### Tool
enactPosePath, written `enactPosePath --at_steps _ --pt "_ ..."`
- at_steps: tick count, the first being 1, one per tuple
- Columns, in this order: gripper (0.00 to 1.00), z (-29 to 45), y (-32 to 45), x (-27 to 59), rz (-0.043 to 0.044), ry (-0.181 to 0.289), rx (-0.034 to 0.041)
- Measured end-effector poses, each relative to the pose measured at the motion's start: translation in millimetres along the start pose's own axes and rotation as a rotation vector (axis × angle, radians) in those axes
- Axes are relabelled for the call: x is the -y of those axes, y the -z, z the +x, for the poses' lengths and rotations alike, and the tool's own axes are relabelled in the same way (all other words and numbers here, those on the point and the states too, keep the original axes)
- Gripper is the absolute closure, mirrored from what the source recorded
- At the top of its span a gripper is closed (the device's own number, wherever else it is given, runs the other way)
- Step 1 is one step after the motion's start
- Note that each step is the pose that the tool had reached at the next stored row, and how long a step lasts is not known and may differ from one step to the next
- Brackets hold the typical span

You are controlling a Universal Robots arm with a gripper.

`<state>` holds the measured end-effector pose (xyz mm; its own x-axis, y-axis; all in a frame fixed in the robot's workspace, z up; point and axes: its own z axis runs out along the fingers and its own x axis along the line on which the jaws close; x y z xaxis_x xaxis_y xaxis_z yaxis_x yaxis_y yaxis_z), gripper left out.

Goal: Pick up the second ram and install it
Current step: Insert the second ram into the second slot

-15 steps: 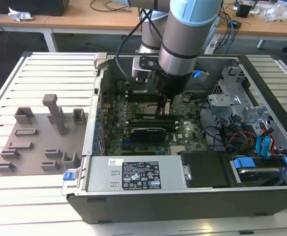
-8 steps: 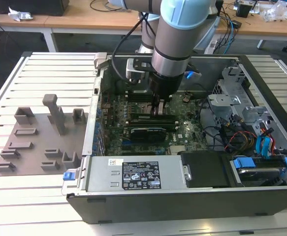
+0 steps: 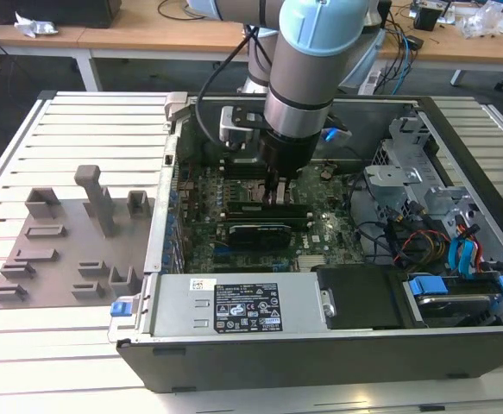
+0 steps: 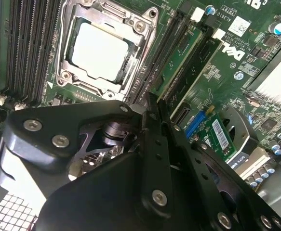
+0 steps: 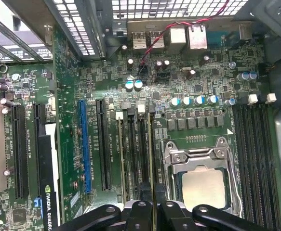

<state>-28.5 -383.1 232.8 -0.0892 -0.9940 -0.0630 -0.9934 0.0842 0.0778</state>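
fingers [image 5: 141, 214] narrow, pinching second ram [image 5: 153, 185] edge-on | lower centre of first wrist view, over slot beside processor socket [image 5: 200, 187] | pickup done, 1 step open: seating looks unfinished, cannot tell

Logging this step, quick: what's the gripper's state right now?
Gripper: closed on the second ram, held at the memory slots beside the processor socket.
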Motion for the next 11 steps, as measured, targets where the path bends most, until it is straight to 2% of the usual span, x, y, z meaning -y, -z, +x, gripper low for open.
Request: enactPosePath --at_steps 4,7,11 --pt "0.87 0.9 -0.5 1.4 -0.0001 0.001 -0.0003" --pt "0.87 1.1 -4.3 1.7 -0.0004 0.006 -0.0008" --pt "0.87 1.0 -4.1 0.6 0.0010 0.009 -0.0006"
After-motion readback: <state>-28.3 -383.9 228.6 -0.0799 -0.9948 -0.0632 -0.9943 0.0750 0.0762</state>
